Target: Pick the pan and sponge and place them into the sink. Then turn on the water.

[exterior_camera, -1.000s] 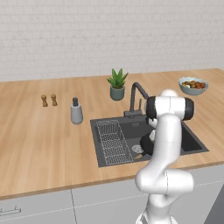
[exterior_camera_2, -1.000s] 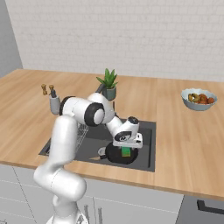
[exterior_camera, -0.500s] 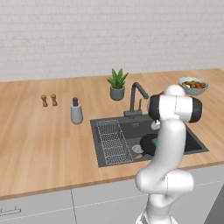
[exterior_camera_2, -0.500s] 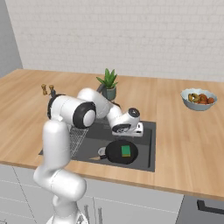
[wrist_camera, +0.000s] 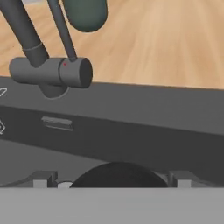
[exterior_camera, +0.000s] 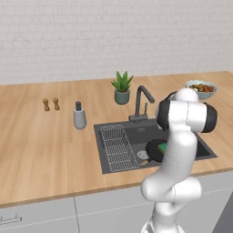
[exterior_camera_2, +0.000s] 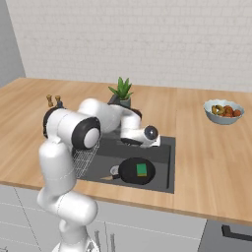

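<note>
Your pan lies on the floor of the sink, toward the near wall, with the green sponge resting on top of it, a little right of the pan's middle. The pan's pale handle points out at about 9 o'clock in the right base view, toward the wire rack that fills the basin's left part. From the left base view the pan and a sliver of the sponge peek out just left of the arm's white forearm, and the rack sits at 9 o'clock from them.

Your pincer hangs above the basin, at roughly 1 o'clock from the pan and apart from it, aimed toward the back wall of the sink. Its jaws stand wide with nothing between them; in the hand view the two finger tips sit far apart at the bottom edge, the dark curve of the pan between them, lower down.

Straight ahead of the hand you see the faucet: its grey base barrel at 11 o'clock, the thin lever rising from it. In the left base view the faucet stands at the sink's back edge, the potted plant behind it at 11 o'clock. On the wooden surface the soap bottle stands left of the sink, and a bowl of fruit sits far right.
</note>
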